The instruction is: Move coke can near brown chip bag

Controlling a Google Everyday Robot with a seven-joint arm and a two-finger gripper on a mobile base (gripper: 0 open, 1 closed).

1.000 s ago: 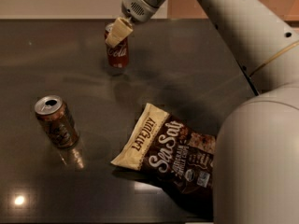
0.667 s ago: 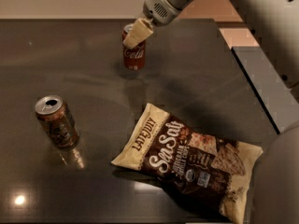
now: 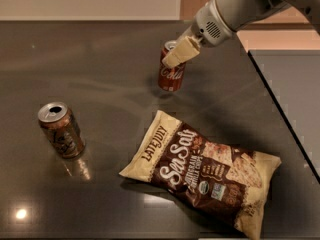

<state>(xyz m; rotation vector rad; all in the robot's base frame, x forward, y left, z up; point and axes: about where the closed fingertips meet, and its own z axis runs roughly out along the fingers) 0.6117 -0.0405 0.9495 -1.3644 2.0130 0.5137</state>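
Note:
The coke can (image 3: 171, 76), red with white script, stands upright on the dark table (image 3: 90, 69), right of the middle and towards the back. My gripper (image 3: 172, 59) reaches in from the upper right and is shut on the can's upper part, with a cream finger (image 3: 181, 50) across its front. The brown chip bag (image 3: 200, 171) lies flat at the front right, its top corner a short way below the can. I cannot tell whether the can touches the table.
A brownish-orange can (image 3: 61, 129) with dark markings stands at the left front, tilted slightly. The table's right edge (image 3: 282, 109) runs diagonally, with grey floor beyond it. My white arm (image 3: 240, 6) crosses the upper right.
My gripper has moved to the right and towards the front with the coke can in it, bringing the can closer to the chip bag. The arm has swung out of the right foreground.

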